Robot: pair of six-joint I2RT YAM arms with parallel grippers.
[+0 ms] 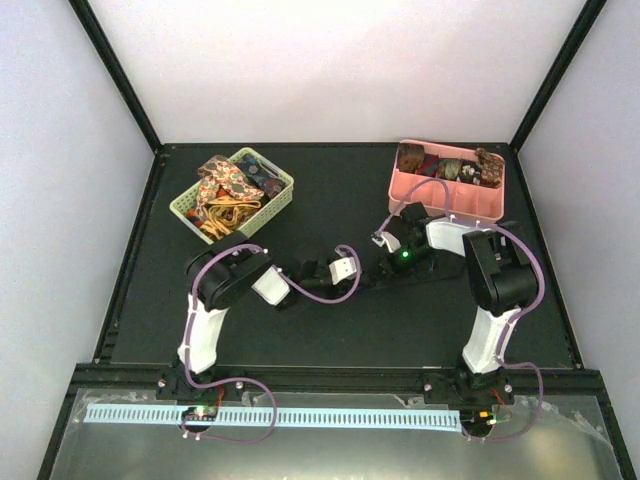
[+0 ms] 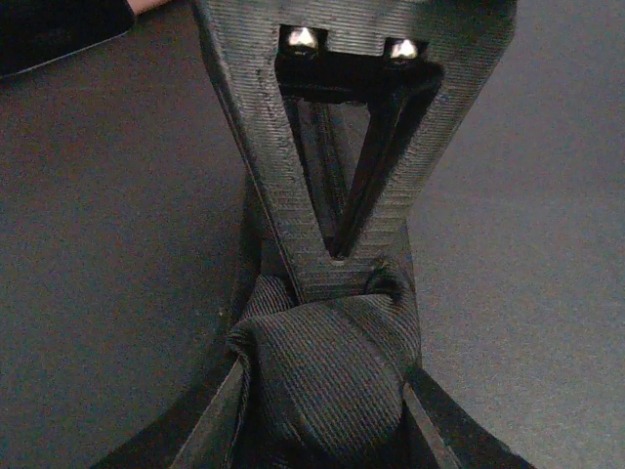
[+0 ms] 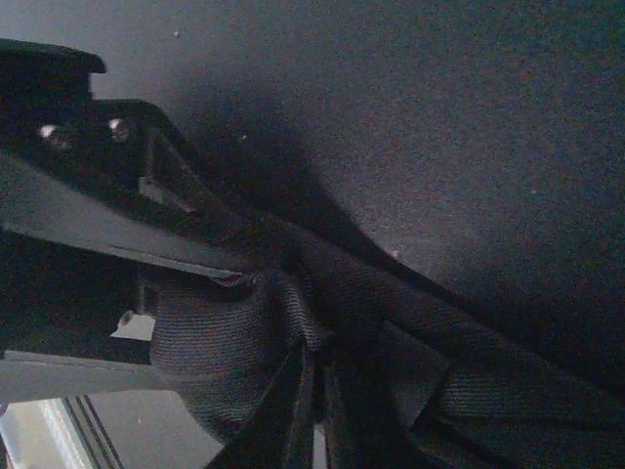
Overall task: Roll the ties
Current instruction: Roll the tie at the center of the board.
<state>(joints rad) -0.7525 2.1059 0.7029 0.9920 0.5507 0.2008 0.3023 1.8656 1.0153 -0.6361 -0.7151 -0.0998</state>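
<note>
Black cloth fills the bottom of the left wrist view; it is the black tie [image 2: 322, 337], bunched into a fat lump. The left claw [image 2: 327, 410] has the lump in its middle, with a finger [image 2: 210, 425] on each side pressing on the cloth, so this claw is clamped on the tie.

At the bottom middle of the right wrist view, the right claw [image 3: 210, 318] is squeezed together on a fold of the same tie; the rest of the tie runs off to the lower right, lying on the dark table [image 3: 469, 147].

From above, both claws meet in the middle of the frame, very near each other; the tie is hard to see there, black on black. A green basket [image 1: 185, 205] at the upper left holds loose ties [image 1: 228, 180]; a pink tray [image 1: 400, 190] at the upper right holds rolled ties [image 1: 450, 168].

Things could go wrong from here, I think. The lump looks soft and not tight; if one claw lets go or pulls too hard, the cloth could slip out and the roll could fall open. The claws are so close that they could bump; that could knock the tie loose too.
</note>
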